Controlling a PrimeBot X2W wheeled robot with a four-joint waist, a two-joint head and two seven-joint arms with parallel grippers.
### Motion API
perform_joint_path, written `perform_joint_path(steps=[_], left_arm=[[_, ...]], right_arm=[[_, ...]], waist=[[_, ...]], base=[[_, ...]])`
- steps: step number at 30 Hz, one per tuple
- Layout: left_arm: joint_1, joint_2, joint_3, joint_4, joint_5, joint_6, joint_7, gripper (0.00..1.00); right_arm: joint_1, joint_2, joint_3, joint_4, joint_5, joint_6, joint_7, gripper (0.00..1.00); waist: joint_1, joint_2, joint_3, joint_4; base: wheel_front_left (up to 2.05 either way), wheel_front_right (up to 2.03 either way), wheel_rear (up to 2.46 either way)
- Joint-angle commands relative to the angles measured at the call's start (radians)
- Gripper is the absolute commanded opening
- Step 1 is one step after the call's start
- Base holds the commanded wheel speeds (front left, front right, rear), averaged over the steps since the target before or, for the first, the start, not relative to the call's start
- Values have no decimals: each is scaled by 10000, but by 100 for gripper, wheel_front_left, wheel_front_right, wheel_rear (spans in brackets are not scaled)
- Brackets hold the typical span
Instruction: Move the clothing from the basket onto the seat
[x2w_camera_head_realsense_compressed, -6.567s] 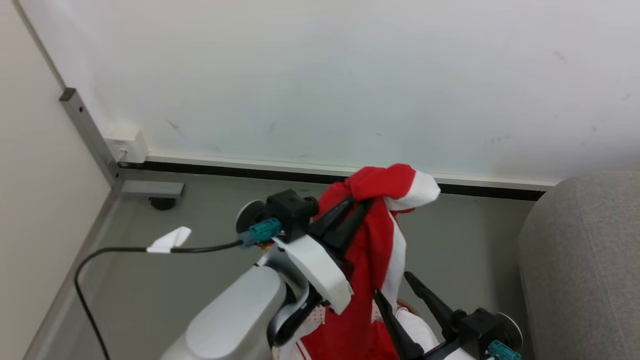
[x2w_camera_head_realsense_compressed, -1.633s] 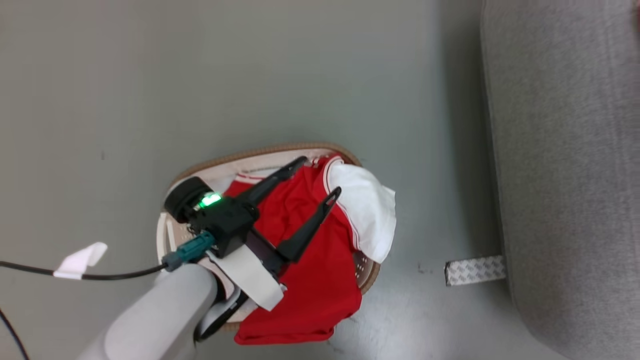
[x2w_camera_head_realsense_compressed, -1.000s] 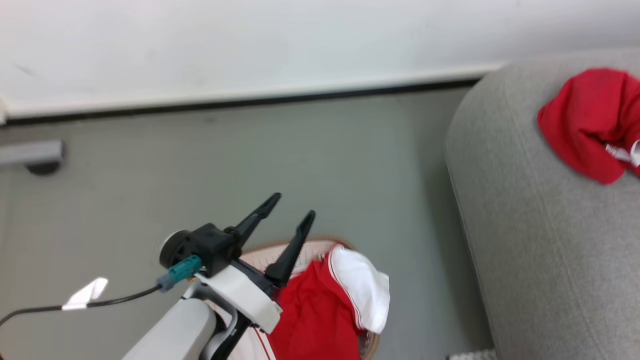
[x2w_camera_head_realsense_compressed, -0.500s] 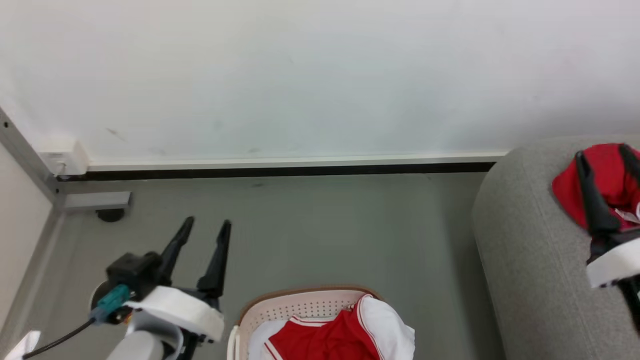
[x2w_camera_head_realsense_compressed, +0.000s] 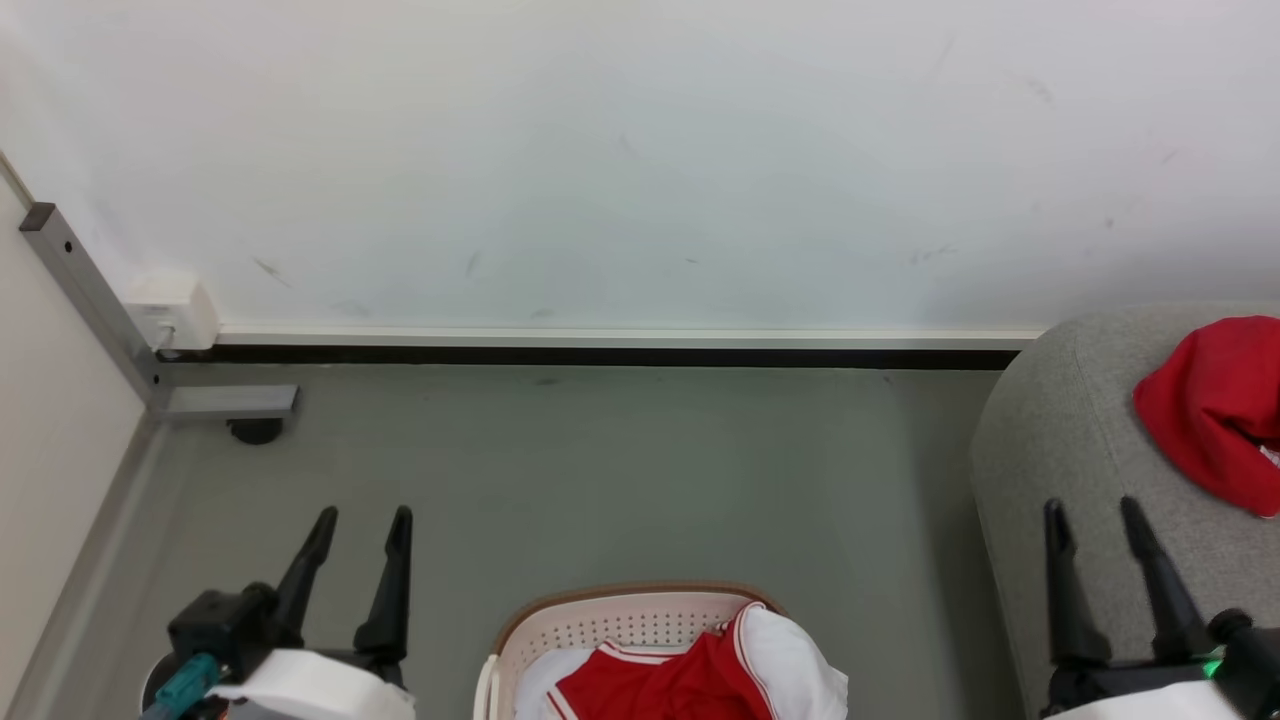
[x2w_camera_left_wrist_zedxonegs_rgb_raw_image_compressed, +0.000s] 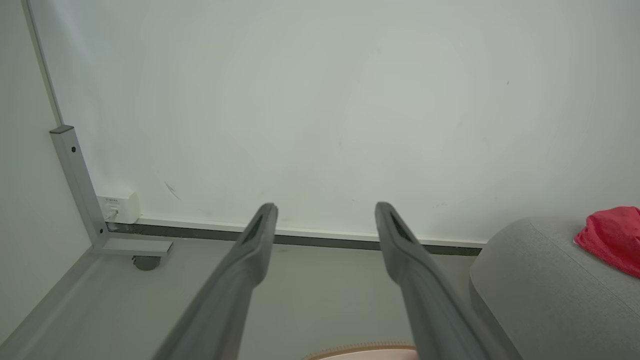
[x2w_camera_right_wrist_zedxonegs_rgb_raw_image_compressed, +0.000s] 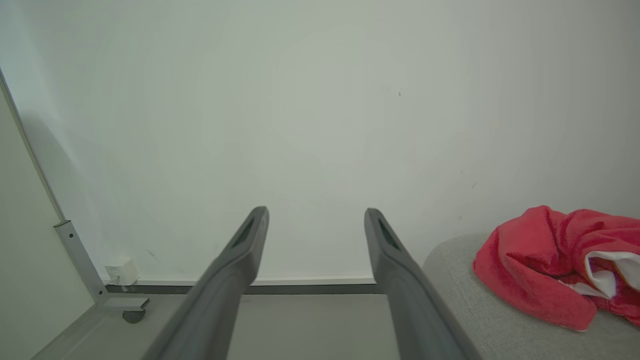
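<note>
A plain white wall (x2w_camera_head_realsense_compressed: 640, 150) meets the smooth grey floor (x2w_camera_head_realsense_compressed: 600, 470) along a black-edged white skirting strip (x2w_camera_head_realsense_compressed: 600, 337). At the left corner a grey metal post (x2w_camera_head_realsense_compressed: 90, 300) stands just beside a small white socket box (x2w_camera_head_realsense_compressed: 178, 310), with a black caster (x2w_camera_head_realsense_compressed: 255, 431) beneath its foot.

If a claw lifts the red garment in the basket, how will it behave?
Probably floppy: the red garment lies in folds and its white sleeve droops over the basket rim. It will likely hang and drag, perhaps catching the rim. It seems light, thin fabric.
</note>
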Motion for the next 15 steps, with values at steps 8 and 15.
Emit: perform_joint_path(steps=[8,15], left_arm=[[929,-712,953,-313,791,-414,-7,100],[939,-1084,1382,-201,1230,-732,-7,100]], right_arm=[[317,338,460,370,-225,-22,-224,100],[264,393,584,225,-615,-22,-230,100]], waist=[[2,0,-32,-220],[2,0,-35,-287]], base=[[0,0,0],[0,0,0]])
